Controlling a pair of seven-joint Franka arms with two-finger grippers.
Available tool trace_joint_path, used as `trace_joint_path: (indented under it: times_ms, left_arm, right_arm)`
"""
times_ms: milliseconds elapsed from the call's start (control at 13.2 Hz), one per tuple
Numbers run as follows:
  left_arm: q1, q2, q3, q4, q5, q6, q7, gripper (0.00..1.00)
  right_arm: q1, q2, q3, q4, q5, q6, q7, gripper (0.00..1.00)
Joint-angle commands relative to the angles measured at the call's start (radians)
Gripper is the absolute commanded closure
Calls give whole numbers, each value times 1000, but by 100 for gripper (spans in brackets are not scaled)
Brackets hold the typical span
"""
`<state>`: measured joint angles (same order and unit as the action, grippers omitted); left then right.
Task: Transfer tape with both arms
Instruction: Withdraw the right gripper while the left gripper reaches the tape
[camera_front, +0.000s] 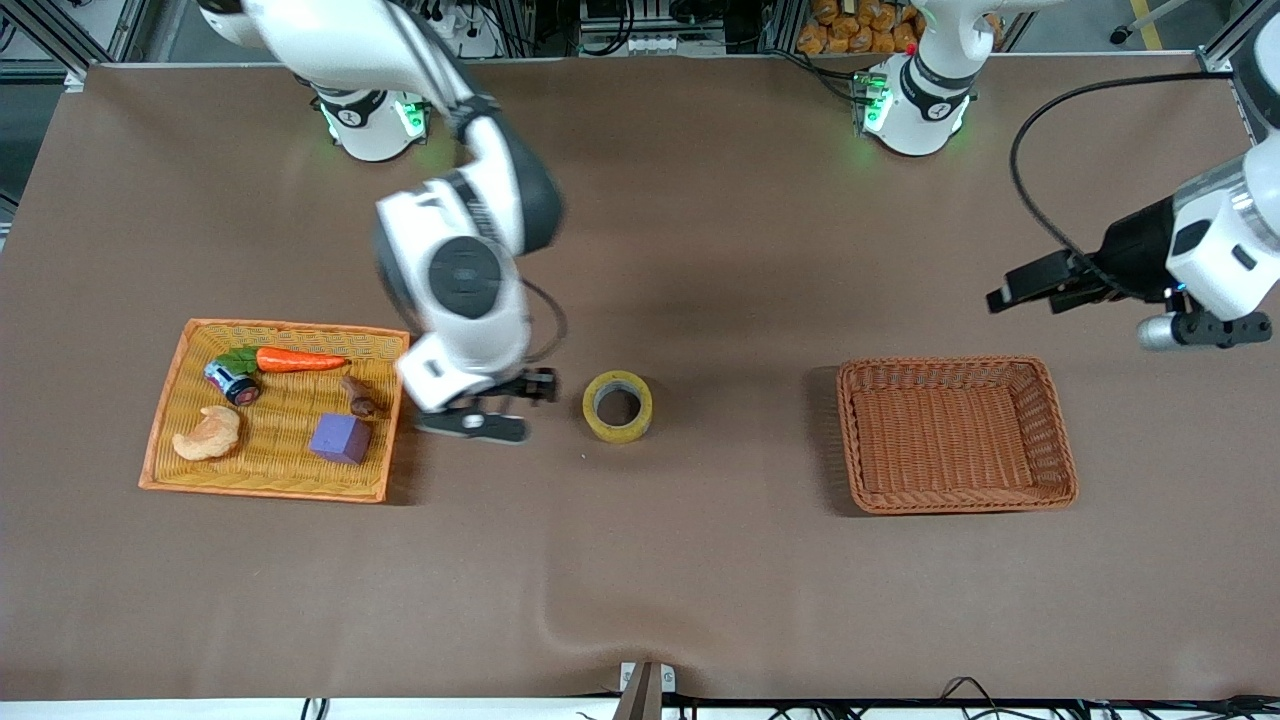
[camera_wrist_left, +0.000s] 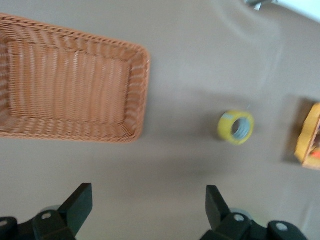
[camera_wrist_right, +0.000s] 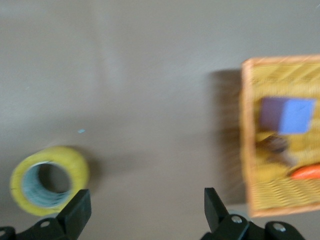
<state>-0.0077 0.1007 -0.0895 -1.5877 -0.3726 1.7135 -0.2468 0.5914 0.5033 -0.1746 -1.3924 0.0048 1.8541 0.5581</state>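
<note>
One roll of tape (camera_front: 617, 406) is lying flat on the brown table cloth (camera_front: 700, 250), hole facing up, so its axis is standing vertical — a yellowish translucent ring around a grey inner core. It is sitting between two woven trays: a shallow yellow-orange tray (camera_front: 170, 400) toward the right arm's end and a deeper reddish-brown wicker basket (camera_front: 1055, 440) toward the left arm's end, the latter holding nothing.

The yellow tray is carrying five items: one carrot (camera_front: 298, 360) with green leaves, one small can (camera_front: 231, 382), one croissant-shaped pastry (camera_front: 208, 434), one purple cube (camera_front: 341, 438) and one small brown piece (camera_front: 357, 396).

Two white arms are showing. The right gripper (camera_front: 490, 405) is hanging well above the cloth between the yellow tray and the tape, its fingers (camera_wrist_right: 75, 212) spread wide and gripping nothing — the roll is lying well below the fingertips, off to one side. The left gripper (camera_front: 1030, 285) is hovering high above the cloth near the wicker basket, fingers (camera_wrist_left: 77, 205) likewise wide apart and empty.
</note>
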Motion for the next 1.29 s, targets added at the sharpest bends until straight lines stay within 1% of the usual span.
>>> trace_joint_path:
  times_ms: [0, 76, 152, 303, 379, 455, 531, 607, 682, 758, 910, 986, 1062, 1137, 1213]
  left_arm:
    - [-90, 71, 0, 83, 1, 43, -174, 0]
    - [-110, 82, -1, 83, 38, 58, -213, 0]
    - [-150, 92, -3, 81, 84, 64, -224, 0]
    - [-257, 154, -1, 83, 185, 64, -296, 0]
    - [-309, 160, -3, 83, 228, 64, -372, 0]
    - [-367, 162, -3, 81, 251, 64, -443, 0]
    - [-421, 181, -1, 77, 262, 64, -481, 0]
    - [-464, 221, -1, 83, 273, 64, -509, 0]
    - [-492, 267, 4, 89, 277, 67, -560, 0]
    - [-504, 311, 1, 127, 279, 87, -622, 0]
    - [-558, 425, 7, 192, 281, 182, -770, 0]
    - [-592, 477, 11, 204, 290, 240, -866, 0]
    - [-630, 509, 23, 204, 341, 288, -961, 0]
    - [-664, 540, 34, 204, 413, 323, -1068, 0]
    - [-682, 572, 34, 207, 460, 360, -1174, 0]
  right_arm:
    - [-145, -257, 21, -294, 102, 106, -147, 0]
    - [-177, -296, 20, -321, 103, 103, -227, 0]
    - [-203, -322, 17, -323, 103, 79, -281, 0]
    - [-326, -376, 20, -321, 106, 30, -340, 0]
    - [-359, -403, 15, -315, 103, -4, -363, 0]
    - [-408, -425, 12, -306, 100, -38, -418, 0]
    - [-447, -440, 12, -303, 100, -82, -531, 0]
    - [-458, -465, 7, -306, 100, -110, -574, 0]
    - [-476, -476, 1, -301, 98, -130, -575, 0]
    - [-484, -476, 0, -284, 98, -154, -575, 0]
    - [-487, -462, 0, -176, 81, -258, -575, 0]
    - [-489, -457, 0, -143, 49, -283, -575, 0]
    - [-481, -457, 1, -139, -7, -280, -573, 0]
    - [-479, -457, 4, -139, -35, -279, -572, 0]
    - [-482, -457, 4, -139, -40, -280, -573, 0]
